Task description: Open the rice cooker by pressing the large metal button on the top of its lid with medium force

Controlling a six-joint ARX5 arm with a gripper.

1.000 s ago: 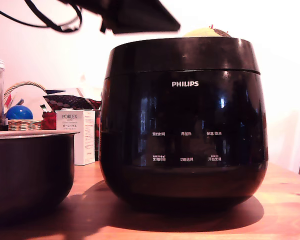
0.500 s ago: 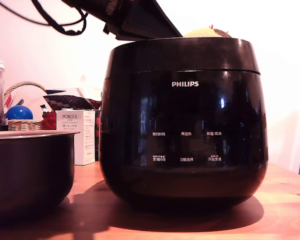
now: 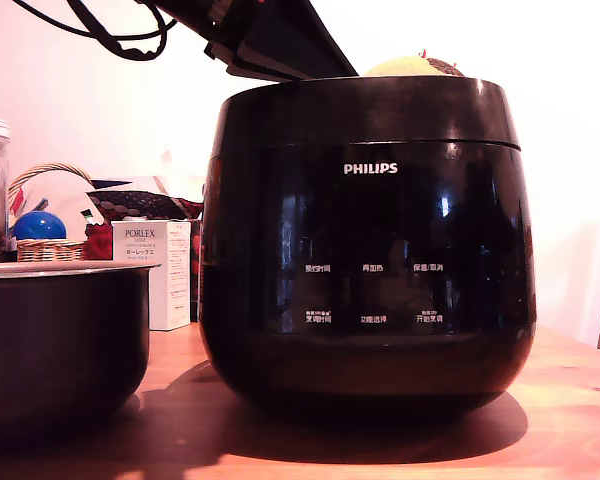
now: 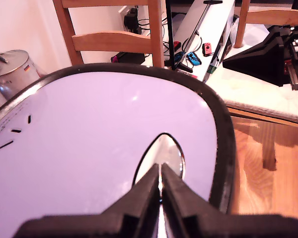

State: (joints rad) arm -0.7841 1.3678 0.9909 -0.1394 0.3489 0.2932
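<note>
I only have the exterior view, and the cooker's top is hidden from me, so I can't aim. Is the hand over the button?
Observer: Yes. In the wrist view the hand points its tips at the silvery button on the lid.
Operator: Open or shut?
Observer: Shut. The two fingers lie together with only a thin line between them.
Operator: Is it pressing yet?
Observer: I cannot tell contact. The tips overlap the button's near edge.

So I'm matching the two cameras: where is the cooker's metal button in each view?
Exterior view: not visible; it sits on top, hidden behind the lid's rim.
Wrist view: the metal button lies low in the picture, just beyond the closed end effector tips.
Shared landmark: the lid, a black band in the exterior view, a glare-washed surface in the wrist view.
</note>
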